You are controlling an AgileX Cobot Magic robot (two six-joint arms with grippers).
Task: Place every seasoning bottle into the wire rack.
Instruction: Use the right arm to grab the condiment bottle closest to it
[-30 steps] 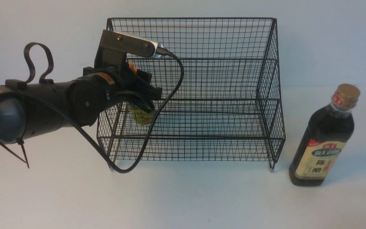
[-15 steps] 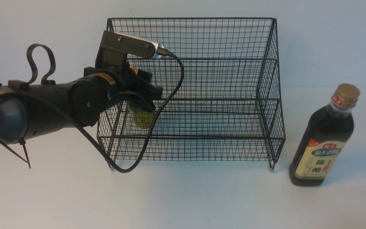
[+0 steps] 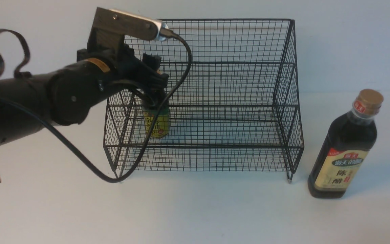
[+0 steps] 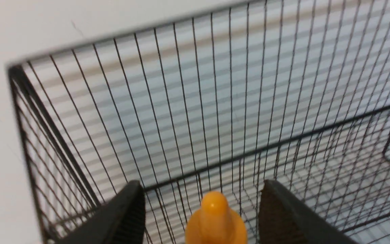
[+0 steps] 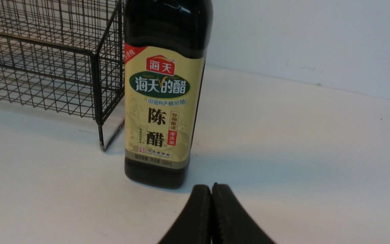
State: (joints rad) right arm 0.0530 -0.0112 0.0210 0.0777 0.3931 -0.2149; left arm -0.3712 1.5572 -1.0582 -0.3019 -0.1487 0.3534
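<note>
The small squat bottle [image 3: 156,122] with the yellow-green label stands upright on the lower tier of the black wire rack [image 3: 235,44], near its left side. My left gripper [image 3: 155,92] is open just above it. In the left wrist view the orange pointed cap [image 4: 214,217] sits between the spread fingers [image 4: 127,217] with a gap on each side, in front of the rack's mesh [image 4: 195,112]. The taller bottle [image 3: 345,145] with the tan cap stands on the table right of the rack. My right gripper [image 5: 211,187] is shut and empty, low on the table just in front of that bottle [image 5: 163,101].
The left arm's black cable [image 3: 137,159] hangs down across the rack's front left corner. The rack's right front foot [image 5: 102,144] stands close beside the tall bottle. A white wall [image 3: 350,40] rises right behind the rack.
My left gripper has opened and risen up. The small bottle is let go and now stands on the lower tier. The tall bottle has not moved.
</note>
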